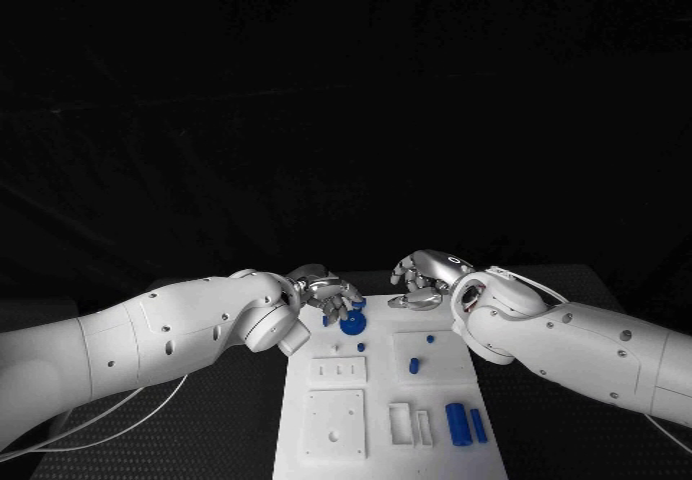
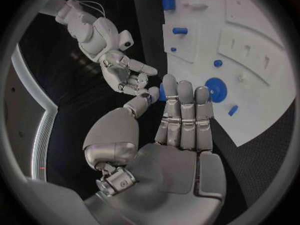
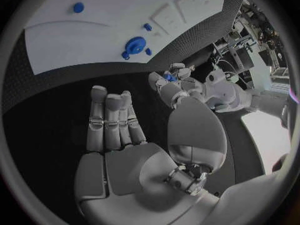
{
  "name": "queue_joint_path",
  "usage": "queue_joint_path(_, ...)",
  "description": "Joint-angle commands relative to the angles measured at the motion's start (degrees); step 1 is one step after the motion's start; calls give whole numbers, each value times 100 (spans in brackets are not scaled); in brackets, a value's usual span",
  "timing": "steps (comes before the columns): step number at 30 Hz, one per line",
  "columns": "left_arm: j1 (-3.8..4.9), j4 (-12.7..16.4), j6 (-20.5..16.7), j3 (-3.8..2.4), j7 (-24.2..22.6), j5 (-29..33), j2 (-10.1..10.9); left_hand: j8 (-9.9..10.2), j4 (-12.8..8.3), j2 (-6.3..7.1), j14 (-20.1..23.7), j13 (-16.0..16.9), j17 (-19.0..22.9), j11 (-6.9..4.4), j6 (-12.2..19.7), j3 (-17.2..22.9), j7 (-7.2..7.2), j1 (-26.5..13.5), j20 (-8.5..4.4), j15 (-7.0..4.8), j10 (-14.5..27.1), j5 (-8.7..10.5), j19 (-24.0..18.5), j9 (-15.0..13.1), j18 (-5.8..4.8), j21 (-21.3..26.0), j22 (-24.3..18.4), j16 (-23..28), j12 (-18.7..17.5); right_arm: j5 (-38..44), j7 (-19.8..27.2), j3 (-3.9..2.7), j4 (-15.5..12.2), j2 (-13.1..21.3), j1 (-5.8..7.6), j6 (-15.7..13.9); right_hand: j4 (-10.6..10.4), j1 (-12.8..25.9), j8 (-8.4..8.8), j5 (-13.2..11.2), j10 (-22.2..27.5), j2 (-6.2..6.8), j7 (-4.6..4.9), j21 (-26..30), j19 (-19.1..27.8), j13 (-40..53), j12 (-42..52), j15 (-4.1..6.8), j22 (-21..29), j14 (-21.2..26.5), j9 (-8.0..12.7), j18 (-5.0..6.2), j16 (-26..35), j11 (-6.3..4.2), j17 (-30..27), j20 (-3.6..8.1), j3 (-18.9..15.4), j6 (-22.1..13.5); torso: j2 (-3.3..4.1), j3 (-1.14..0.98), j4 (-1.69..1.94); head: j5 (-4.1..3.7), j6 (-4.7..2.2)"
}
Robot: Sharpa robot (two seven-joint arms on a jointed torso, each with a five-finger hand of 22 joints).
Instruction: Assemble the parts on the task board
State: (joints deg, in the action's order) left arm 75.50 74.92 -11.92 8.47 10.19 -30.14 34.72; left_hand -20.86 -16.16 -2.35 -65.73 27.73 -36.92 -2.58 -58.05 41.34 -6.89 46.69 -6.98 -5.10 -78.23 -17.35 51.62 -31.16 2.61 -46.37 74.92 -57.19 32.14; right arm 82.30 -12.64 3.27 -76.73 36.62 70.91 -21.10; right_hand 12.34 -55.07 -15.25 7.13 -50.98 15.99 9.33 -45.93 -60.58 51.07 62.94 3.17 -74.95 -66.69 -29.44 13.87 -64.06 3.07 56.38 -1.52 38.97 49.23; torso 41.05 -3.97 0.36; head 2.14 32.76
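Task board (image 1: 387, 400): white plate on the black tabletop (image 1: 216, 435), long axis running straight away from the robot. Both hands are at its far end.

Small blue part (image 2: 162, 92): pinched between the thumb and a finger of the left hand (image 1: 326, 292), above the board's far left corner. Which way its long axis points cannot be told, as the fingers cover most of it. The right wrist view shows it from the other side as a blue speck in the left hand's fingertips (image 3: 169, 77).

Round blue part (image 1: 352, 322): lies flat on the board's far left corner, just beside the left hand. Seen from the left wrist, a short blue piece (image 2: 232, 110) lies just beside it, nearer the board's edge.

Short blue peg (image 1: 414, 365): on the board's right half, about midway along its length.

Two blue cylinders (image 1: 464, 424): lying side by side near the board's near right corner, long axes along the board's length.

Left hand: its other fingers are straight and held together in its own wrist view (image 2: 181, 135).

Right hand (image 1: 421, 276): at the board's far edge, right of its middle, holding nothing. Its own wrist view shows the fingers side by side over an empty palm (image 3: 115, 135). From the left wrist, the fingers look loosely bent and apart (image 2: 125, 74).
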Motion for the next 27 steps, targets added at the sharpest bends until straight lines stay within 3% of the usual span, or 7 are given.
queue_joint_path(1,3,66,-73,85,93,-753,51,-58,-7,39,-60,24,4,-43,-534,32,379,69,-385,-50,-63,-70,100,-104,-40,-73,74,-73,69,-325,387,-3,101,103,-1,-404,-10,-83,19,68,41,6,1,22,26,-27,23,9,-20,53,5,101,13,-11,-15,-16,-27,-27,-12,-6,0,19,1)
queue_joint_path(8,3,214,-326,280,490,-2221,160,-92,5,180,-246,142,-14,-142,-710,24,472,101,-506,-192,-249,-323,283,-271,-17,-297,98,-323,287,-1344,923,-43,472,314,56,-640,-91,-217,5,351,106,-14,8,138,142,-216,-10,-6,-29,170,4,113,104,0,-116,-106,28,-4,-56,-7,-42,69,71)
queue_joint_path(14,3,379,-421,512,833,-2475,275,-121,47,179,-494,382,-130,-230,-854,-13,556,118,-625,-352,-536,-303,512,-410,22,-557,121,-694,701,-2304,1280,-45,821,316,181,-710,-92,-236,-2,417,132,-64,13,227,296,-480,-154,-18,-70,261,1,112,257,10,-278,-187,-21,-3,-110,-13,-61,106,156)
queue_joint_path(17,-13,452,-521,532,885,-2488,325,-162,39,208,-561,472,-190,-270,-939,-24,598,116,-655,-397,-589,-372,576,-461,34,-639,131,-823,839,-2477,1344,-50,952,308,217,-715,-89,-236,-2,428,139,-75,17,240,320,-516,-173,-23,-76,277,1,111,273,13,-296,-198,-31,-5,-140,-18,-54,127,234)
queue_joint_path(19,-56,521,-612,533,902,-2563,379,-216,48,231,-618,613,-273,-334,-1040,-32,652,95,-699,-463,-607,-476,651,-541,49,-763,136,-1005,1049,-2568,1375,-52,1055,279,235,-703,-72,-205,6,503,237,-90,43,323,469,-649,-309,-60,-78,410,3,83,366,39,-358,-242,-57,-26,-87,116,74,22,208)
queue_joint_path(22,-125,623,-706,534,921,-2790,456,-268,36,278,-593,839,-348,-384,-1106,6,700,70,-764,-546,-487,-700,662,-682,63,-951,125,-1228,1376,-2602,1387,-53,1181,241,254,-700,-62,-201,6,536,248,-120,55,365,540,-781,-376,-75,-94,472,2,81,399,58,-408,-278,-93,-40,-111,121,91,10,265)
queue_joint_path(27,-219,712,-837,536,1049,-3056,519,-296,62,318,-585,983,-351,-417,-1138,35,737,74,-824,-604,-389,-761,660,-824,72,-1125,104,-1393,1632,-2627,1413,-53,1284,222,262,-704,-58,-202,7,576,244,-143,59,381,556,-859,-387,-80,-103,489,3,90,396,63,-437,-298,-116,-51,-150,115,116,18,385)
